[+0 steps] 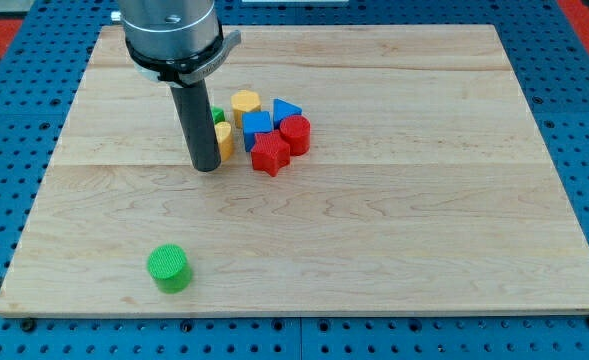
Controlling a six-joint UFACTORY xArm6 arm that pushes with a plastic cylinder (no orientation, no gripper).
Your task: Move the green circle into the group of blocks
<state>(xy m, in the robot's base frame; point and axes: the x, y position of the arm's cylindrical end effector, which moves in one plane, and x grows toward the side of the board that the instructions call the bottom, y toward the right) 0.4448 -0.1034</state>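
My tip (206,167) rests on the surface (424,200) just left of the block group (264,130). The green circle (168,268) lies well apart, toward the view's bottom. No fingers are fitted, so none can be wide or narrow.

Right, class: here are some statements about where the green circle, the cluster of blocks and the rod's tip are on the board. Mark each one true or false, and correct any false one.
1. The green circle sits alone near the view's bottom left. True.
2. My tip is touching the green circle. False: my tip is up by the group of blocks, far from the circle.
3. The red blocks lie on the group's right and lower side. True.
4. The green circle is already inside the group. False: it is well apart, with bare wooden board between.
5. A yellow block is at the top of the group. True.
6. The blue blocks lie by the green circle. False: they are in the group.
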